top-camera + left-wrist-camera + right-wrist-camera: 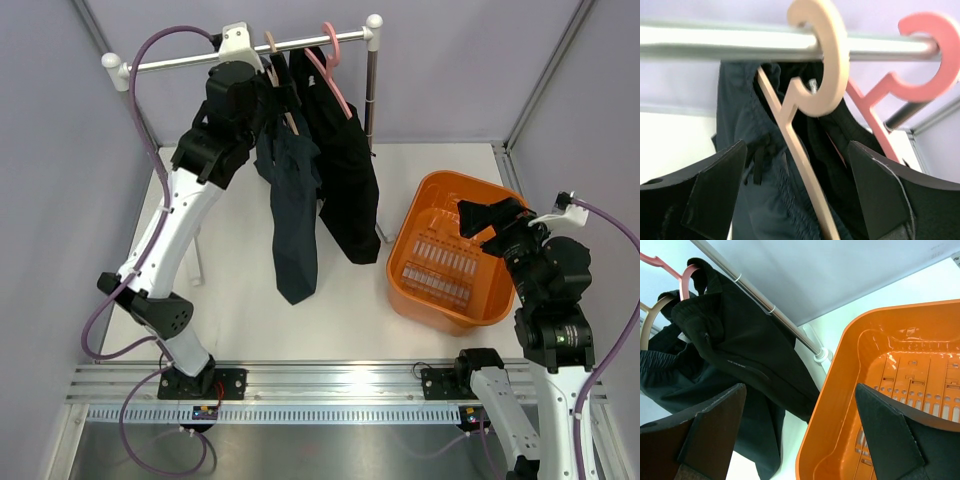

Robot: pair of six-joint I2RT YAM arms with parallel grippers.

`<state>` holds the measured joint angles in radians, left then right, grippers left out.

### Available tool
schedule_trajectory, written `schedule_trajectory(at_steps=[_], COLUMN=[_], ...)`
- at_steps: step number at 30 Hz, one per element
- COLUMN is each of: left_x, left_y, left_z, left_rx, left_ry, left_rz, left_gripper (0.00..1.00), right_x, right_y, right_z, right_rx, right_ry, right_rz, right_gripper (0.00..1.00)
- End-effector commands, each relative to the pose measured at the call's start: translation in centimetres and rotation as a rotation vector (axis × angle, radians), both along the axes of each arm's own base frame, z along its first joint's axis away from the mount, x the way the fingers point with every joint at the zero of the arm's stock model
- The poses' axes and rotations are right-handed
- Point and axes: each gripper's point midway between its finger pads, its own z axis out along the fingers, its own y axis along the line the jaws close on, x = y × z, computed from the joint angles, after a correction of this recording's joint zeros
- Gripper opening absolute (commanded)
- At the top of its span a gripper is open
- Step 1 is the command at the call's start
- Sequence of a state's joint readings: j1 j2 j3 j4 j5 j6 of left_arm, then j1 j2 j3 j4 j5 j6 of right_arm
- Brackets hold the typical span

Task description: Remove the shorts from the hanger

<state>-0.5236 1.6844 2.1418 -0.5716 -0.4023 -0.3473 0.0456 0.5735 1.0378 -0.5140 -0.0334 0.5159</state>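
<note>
Nothing is off yet — navy shorts (293, 200) and black shorts (345, 170) both hang on the rail (190, 62) at the desk's far edge, left gripper (797, 195) spread wide at the beige hanger (825, 60), right gripper (800, 435) open, empty.

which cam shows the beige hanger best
Left wrist: the beige hanger fills the frame up close, its hook over the rail, with the navy shorts on it. Top external shows it small and far. Right wrist catches only a sliver at the left edge.
</note>
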Motion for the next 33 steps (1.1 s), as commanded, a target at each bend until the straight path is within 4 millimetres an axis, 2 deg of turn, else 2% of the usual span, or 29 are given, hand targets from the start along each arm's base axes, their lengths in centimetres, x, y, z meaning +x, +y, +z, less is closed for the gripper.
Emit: schedule_trajectory(at_steps=[1,9,15,23,24,26,27,29,33], left_x=[1.3,3.5,4.3,4.3,4.1,3.8,3.7,3.3,2.8], left_y=[0.9,-1.0,-1.6,-0.6,-0.4,0.0,0.1,0.4,0.8], left_z=[2.8,0.4,-0.1,-0.3,-0.1,0.4,0.6,1.3,2.0], left_rx=[0.017,0.095,0.136,0.207,0.212,0.217,0.225,0.227,0.24], left_ry=[-0.103,-0.079,-0.097,-0.076,-0.077,-0.083,-0.086,-0.097,-0.107], left_rz=[0.096,0.129,0.178,0.241,0.245,0.252,0.253,0.251,0.247], left_gripper=[0.84,0.78,0.64,0.36,0.26,0.18,0.1,0.02,0.0], right_x=[-0.1,0.2,0.6,1.2,1.3,1.5,1.5,1.6,1.8], right_y=[0.4,0.4,0.4,0.4,0.5,0.6,0.6,0.7,0.7], right_z=[1.9,1.6,1.1,-0.3,-0.3,-0.3,-0.4,-0.5,-0.5], right_rx=[-0.001,-0.005,-0.013,-0.019,-0.017,-0.017,-0.017,-0.018,-0.018], right_ry=[-0.05,-0.046,-0.033,-0.01,-0.012,-0.01,-0.007,-0.006,-0.006], right_rz=[0.024,0.024,0.027,0.026,0.031,0.034,0.038,0.04,0.04], right_gripper=[0.99,1.0,0.99,0.99,1.0,0.99,0.99,1.0,1.0])
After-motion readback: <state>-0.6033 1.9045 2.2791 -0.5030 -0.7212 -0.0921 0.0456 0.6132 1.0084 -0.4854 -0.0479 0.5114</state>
